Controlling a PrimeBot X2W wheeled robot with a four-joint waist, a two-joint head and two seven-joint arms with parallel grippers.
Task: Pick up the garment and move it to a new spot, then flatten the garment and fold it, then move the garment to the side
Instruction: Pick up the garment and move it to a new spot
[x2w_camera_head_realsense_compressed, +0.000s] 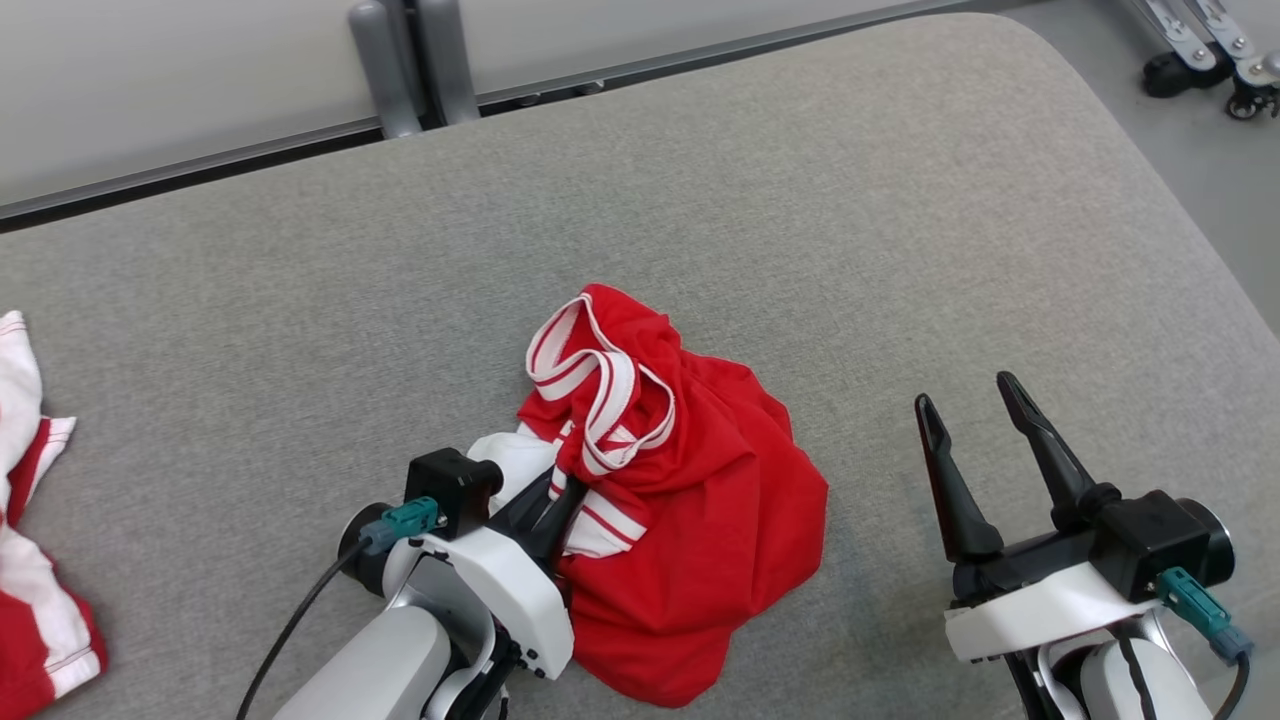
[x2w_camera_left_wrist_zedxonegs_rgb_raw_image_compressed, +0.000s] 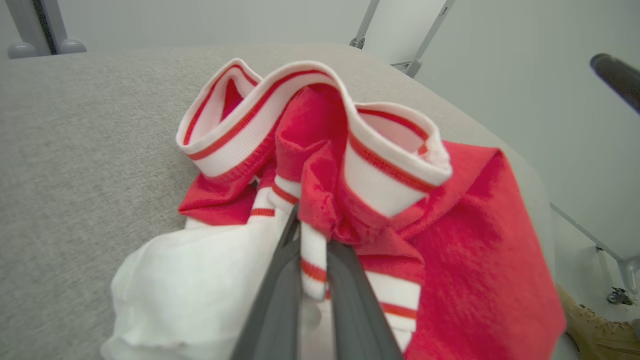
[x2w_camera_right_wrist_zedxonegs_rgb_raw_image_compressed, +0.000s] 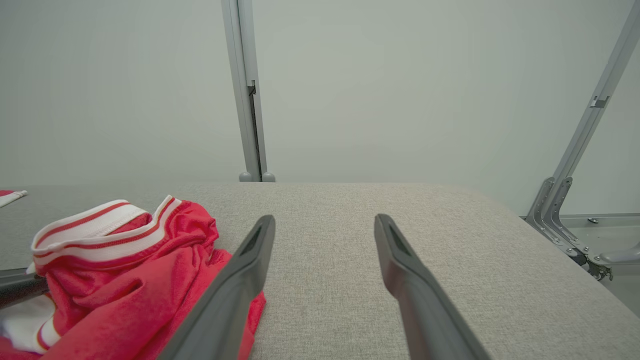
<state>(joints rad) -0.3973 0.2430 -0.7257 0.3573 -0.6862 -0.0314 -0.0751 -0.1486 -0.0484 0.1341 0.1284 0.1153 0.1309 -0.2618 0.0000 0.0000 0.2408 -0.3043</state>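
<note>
Garment (x2w_camera_head_realsense_compressed: 700, 520) sits crumpled in a heap near front-centre of grey padded table (x2w_camera_head_realsense_compressed: 800, 200). It's red, w/ white-and-red striped trim bunched on top. Left gripper (x2w_camera_head_realsense_compressed: 562, 508) is clamped narrow on a striped white edge at the heap's near-left side; left wrist view shows fabric pinched btwn its two fingers (x2w_camera_left_wrist_zedxonegs_rgb_raw_image_compressed: 277, 300). Right gripper (x2w_camera_head_realsense_compressed: 965, 395) is spread wide and holds nothing, over bare table to the right of the garment, apart from it. Another red/white cloth (x2w_camera_head_realsense_compressed: 30, 560) lies at the table's far left edge, well apart.

Progress est.: early. Grasp looks made, but most of the garment rests on the table, so prob. not lifted clear yet. Can't tell if this is the orig. spot or the new one. Nothing flattened, no fold visible, side move not done. Left to do, as I read it: relocate, spread flat, fold, move aside.
</note>
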